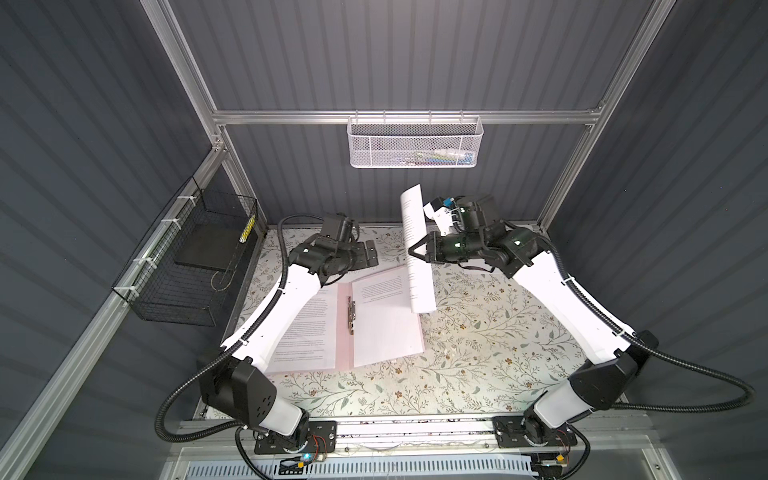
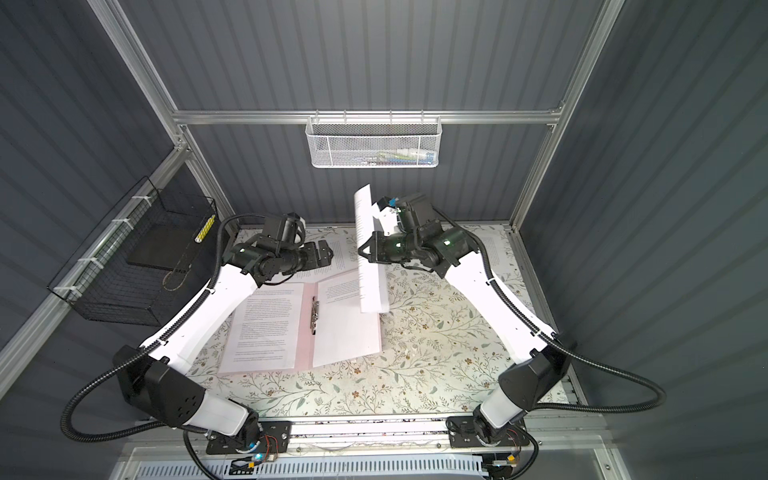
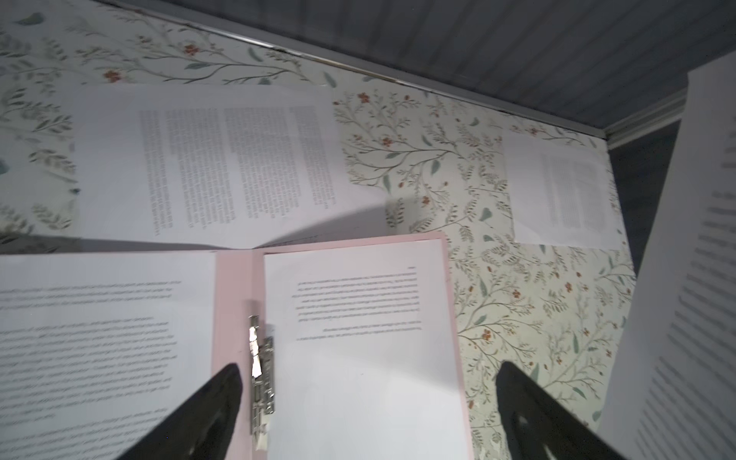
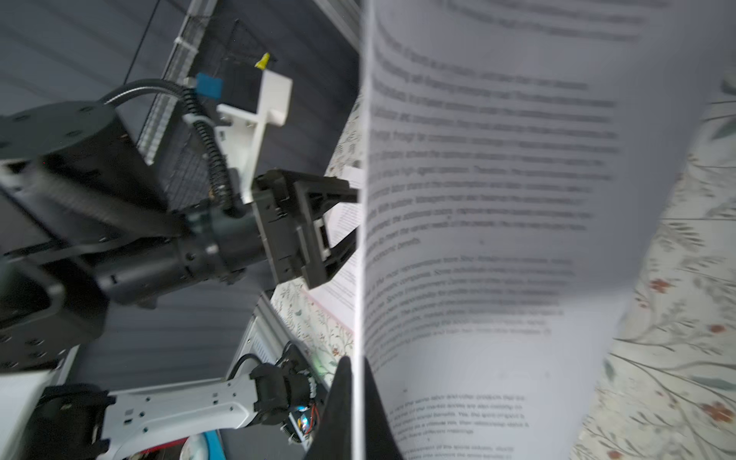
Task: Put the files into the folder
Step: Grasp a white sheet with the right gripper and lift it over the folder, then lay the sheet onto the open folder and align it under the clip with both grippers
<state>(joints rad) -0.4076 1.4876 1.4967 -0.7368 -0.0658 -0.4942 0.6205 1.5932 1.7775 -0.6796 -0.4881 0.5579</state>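
The pale pink folder (image 1: 343, 332) (image 2: 306, 332) (image 3: 235, 286) lies open on the flowered table, its metal clip (image 1: 351, 311) along the spine. One printed sheet (image 3: 99, 318) rests on its left flap and another (image 3: 358, 298) on its right flap. My right gripper (image 1: 413, 252) (image 2: 362, 252) (image 4: 357, 370) is shut on the edge of a third sheet (image 1: 415, 232) (image 4: 498, 199), held upright in the air over the folder's far right corner. My left gripper (image 1: 369, 257) (image 3: 368, 370) hovers open above the folder's far edge, holding nothing.
Two more printed sheets lie loose on the table, one (image 3: 207, 159) beyond the folder and one (image 3: 561, 191) at the far right corner. A black wire basket (image 1: 187, 266) holding a black slab hangs on the left wall. A white mesh basket (image 1: 413, 141) hangs on the back rail.
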